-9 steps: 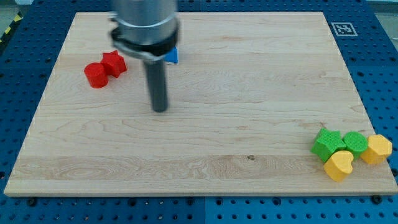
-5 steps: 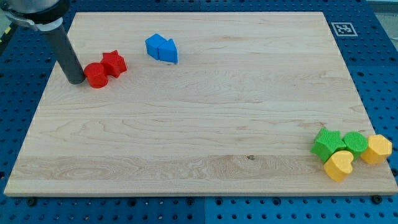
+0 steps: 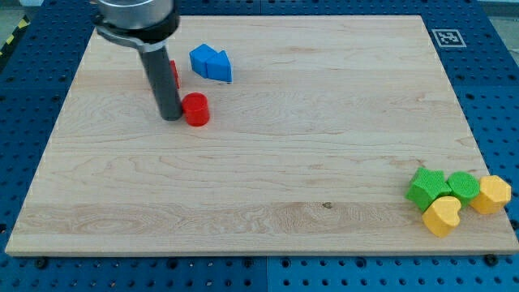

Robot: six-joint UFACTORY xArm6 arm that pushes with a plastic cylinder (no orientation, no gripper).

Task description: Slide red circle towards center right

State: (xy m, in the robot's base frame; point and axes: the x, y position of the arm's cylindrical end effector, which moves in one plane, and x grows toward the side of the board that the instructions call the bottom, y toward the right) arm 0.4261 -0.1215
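The red circle (image 3: 195, 109) lies on the wooden board (image 3: 268, 162), left of the middle and in the upper half. My tip (image 3: 171, 117) rests on the board right against the circle's left side. The dark rod rises from it toward the view's top left. A red star (image 3: 173, 74) sits just behind the rod and is mostly hidden by it.
Two blue blocks (image 3: 211, 63) lie together just above and right of the red circle. At the board's bottom right corner sit a green star (image 3: 426, 188), a green block (image 3: 464, 186), a yellow heart (image 3: 443, 216) and a yellow hexagon (image 3: 492, 195).
My tip swung to the left of the red circle, then pushed it to the right and slightly down. The red star also shifted a little to the right.
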